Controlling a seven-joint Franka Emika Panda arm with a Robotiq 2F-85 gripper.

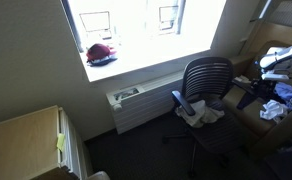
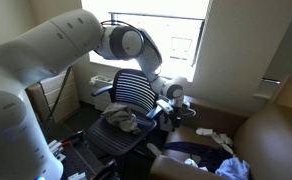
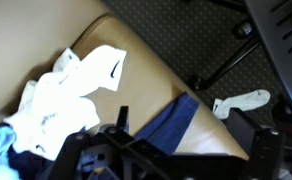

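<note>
Brown couch (image 3: 151, 70), nothing picked up yet
Gripper (image 3: 178, 140) hangs wide open over blue cloth (image 3: 171, 115); white socks lie left, untouched.

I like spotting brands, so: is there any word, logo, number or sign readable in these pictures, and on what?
No text reads clearly in any view.
White cloth on the tan seat: a dark Nike swoosh, and faint grey print too blurred to read.
Yellow slip on the wooden cabinet: too small to read.
</note>
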